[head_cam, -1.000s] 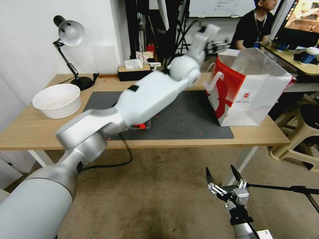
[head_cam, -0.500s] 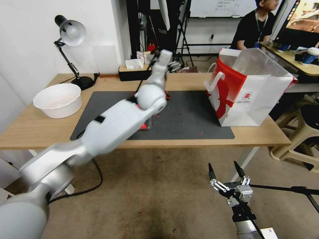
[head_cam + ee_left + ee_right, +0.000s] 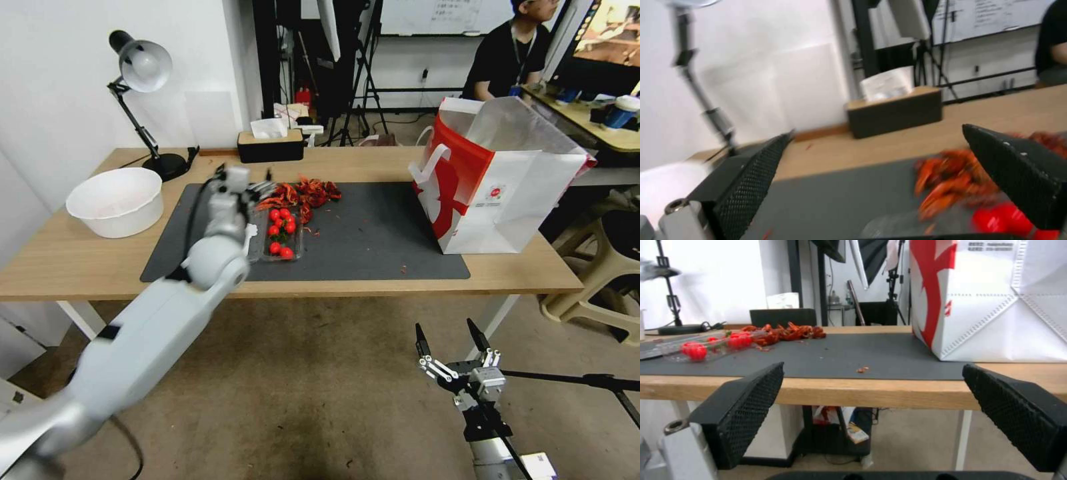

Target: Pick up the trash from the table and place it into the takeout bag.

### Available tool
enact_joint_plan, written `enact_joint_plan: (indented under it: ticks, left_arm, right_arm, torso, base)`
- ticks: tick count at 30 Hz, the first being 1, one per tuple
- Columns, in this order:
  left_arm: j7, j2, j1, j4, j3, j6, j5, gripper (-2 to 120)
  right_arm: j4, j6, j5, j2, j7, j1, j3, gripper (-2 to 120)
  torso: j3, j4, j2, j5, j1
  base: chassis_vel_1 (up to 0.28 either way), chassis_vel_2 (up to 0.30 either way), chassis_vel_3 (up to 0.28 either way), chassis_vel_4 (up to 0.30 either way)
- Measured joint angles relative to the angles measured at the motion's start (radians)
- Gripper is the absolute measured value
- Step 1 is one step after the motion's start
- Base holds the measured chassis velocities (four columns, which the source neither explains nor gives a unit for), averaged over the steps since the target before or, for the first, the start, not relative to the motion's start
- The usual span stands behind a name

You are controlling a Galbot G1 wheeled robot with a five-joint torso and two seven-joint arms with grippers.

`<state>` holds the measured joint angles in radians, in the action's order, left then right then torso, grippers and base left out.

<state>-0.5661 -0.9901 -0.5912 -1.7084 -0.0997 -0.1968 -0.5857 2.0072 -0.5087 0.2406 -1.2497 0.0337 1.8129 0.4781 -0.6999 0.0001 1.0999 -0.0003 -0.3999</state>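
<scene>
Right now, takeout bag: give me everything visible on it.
The takeout bag is a large paper bag, white front with a small red logo, red side panel and white loop handle. It stands upright with its mouth open, partly on the dark grey mat at the right end of the table. No gripper touches it.

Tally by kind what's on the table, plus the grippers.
Lamp: 1
Bowl: 1
Tissue box: 1
Tomato tray: 1
Shell pile: 1
Bag: 1
Mat: 1
Left gripper, by tray: 1
Right gripper, below table: 1
Total: 9
</scene>
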Motion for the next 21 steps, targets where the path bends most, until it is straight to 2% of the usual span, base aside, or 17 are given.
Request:
enact_joint_plan:
  ticks: [2,4,9,11,12,15,17,21]
  left_arm:
    - [0.031,0.048,-0.166,-0.082,0.115,0.017,0.028,100]
    - [0.028,0.061,-0.299,-0.136,0.199,0.059,0.069,100]
    - [0.003,0.047,-0.382,-0.176,0.255,0.09,0.089,100]
    - [0.002,0.029,-0.454,-0.218,0.311,0.099,0.094,100]
    - [0.013,0.018,-0.512,-0.241,0.345,0.11,0.099,100]
    - [0.022,0.012,-0.543,-0.25,0.362,0.12,0.102,100]
    - [0.051,-0.006,-0.632,-0.272,0.408,0.161,0.127,100]
    - [0.087,-0.041,-0.721,-0.296,0.463,0.205,0.165,100]
  right_arm:
    - [0.002,0.005,-0.001,0.007,0.001,-0.008,-0.005,100]
    - [0.002,0.007,-0.001,0.012,0.001,-0.012,-0.01,100]
    - [0.002,0.008,-0.001,0.012,0.001,-0.012,-0.009,100]
    - [0.002,0.01,-0.001,0.011,0.001,-0.014,-0.009,100]
    - [0.003,0.012,-0.001,0.01,0.001,-0.015,-0.009,100]
    - [0.004,0.013,0.0,0.01,0.001,-0.016,-0.009,100]
    - [0.004,0.015,0.001,0.011,0.001,-0.019,-0.008,100]
    - [0.005,0.016,0.003,0.013,0.001,-0.021,-0.008,100]
  torso:
    - [0.0,0.0,0.0,0.0001,0.0]
    - [0.0,0.0004,0.0,0.0001,0.0]
    - [0.0,-0.0007,0.0,0.0002,0.0]
    - [0.0,-0.0006,0.0,0.0005,0.0]
    - [0.0,-0.0003,0.0,0.0005,0.0]
    - [0.0,-0.0002,0.0,0.0003,0.0]
    - [0.0,0.0003,0.0,0.0003,0.0]
    - [0.0,0.0001,0.0,0.0003,0.0]
  base:
    - [0.0,0.0,0.0,0.0]
    - [0.0,0.0,0.0,0.0]
    - [0.0,0.0,0.0,0.0]
    - [0.0,0.0,0.0,0.0]
    - [0.0,0.0,0.0,0.0]
    - [0.0,0.0,0.0,0.0]
    - [0.0,0.0,0.0,0.0]
    - [0.0,0.0,0.0,0.0]
